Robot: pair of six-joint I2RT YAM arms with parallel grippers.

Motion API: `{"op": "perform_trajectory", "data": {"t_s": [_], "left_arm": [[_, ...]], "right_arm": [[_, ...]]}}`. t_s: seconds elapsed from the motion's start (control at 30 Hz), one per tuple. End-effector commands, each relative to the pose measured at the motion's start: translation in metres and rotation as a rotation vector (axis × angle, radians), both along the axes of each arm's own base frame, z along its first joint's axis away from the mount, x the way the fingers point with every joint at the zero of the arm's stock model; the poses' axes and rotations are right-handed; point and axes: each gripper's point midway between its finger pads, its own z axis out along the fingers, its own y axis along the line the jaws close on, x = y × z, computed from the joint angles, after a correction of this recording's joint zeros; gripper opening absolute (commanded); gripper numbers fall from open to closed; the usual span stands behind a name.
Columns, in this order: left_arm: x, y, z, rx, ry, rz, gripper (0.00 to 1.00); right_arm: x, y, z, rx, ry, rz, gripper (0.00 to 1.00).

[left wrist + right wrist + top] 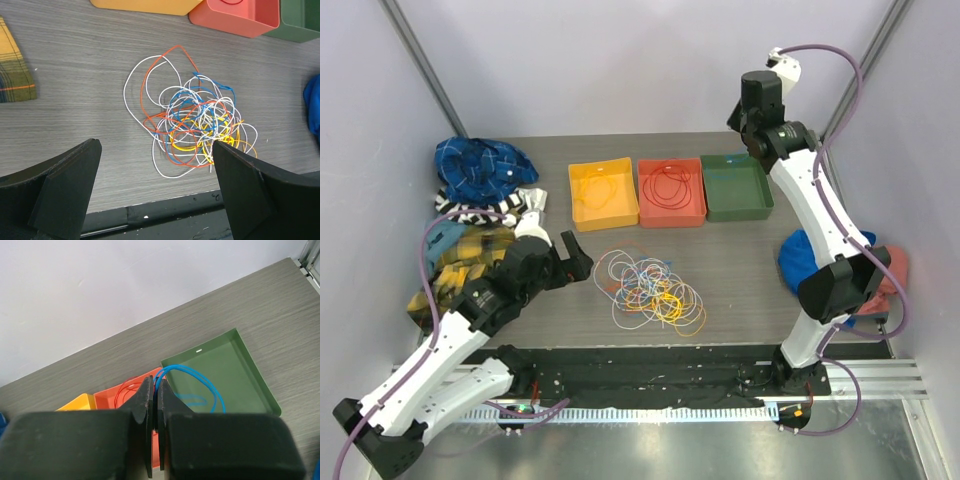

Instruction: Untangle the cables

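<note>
A tangle of white, yellow, orange, red and blue cables (650,288) lies on the grey table in front of the trays. In the left wrist view the cables (195,127) lie just beyond my left gripper (156,150). The left gripper (578,257) stands wide open and empty, just left of the tangle. My right gripper (157,385) is raised above the green tray (240,385), shut on a blue cable (200,377) that loops out over the tray. From above, the right gripper (748,125) is at the back right.
Three trays stand in a row at the back: yellow (576,205), red (645,200) with a red cable (670,187) in it, green (763,195). Cloths (470,170) are piled at the left. A blue cloth (798,255) lies at the right.
</note>
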Motion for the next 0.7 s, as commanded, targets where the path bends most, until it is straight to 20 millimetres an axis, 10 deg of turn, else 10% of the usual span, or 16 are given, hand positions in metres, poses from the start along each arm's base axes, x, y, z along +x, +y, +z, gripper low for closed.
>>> {"op": "perform_trajectory", "data": {"t_s": [0.0,0.33,0.53,0.67], "left_arm": [[0.005,0.003,-0.003,0.036,-0.005,0.009,1.0],[0.012,-0.001,-0.01,0.055,0.017,0.017,1.0],[0.014,-0.003,-0.012,0.062,0.032,0.02,1.0],[0.015,-0.003,-0.011,0.063,0.032,0.023,1.0]], "right_arm": [[0.012,-0.007,-0.008,0.024,-0.027,-0.018,0.01],[0.048,-0.025,-0.06,0.023,0.043,-0.036,0.01],[0.06,-0.03,-0.118,0.041,0.158,-0.038,0.77],[0.056,-0.038,-0.112,0.039,0.149,-0.056,0.82]]}}
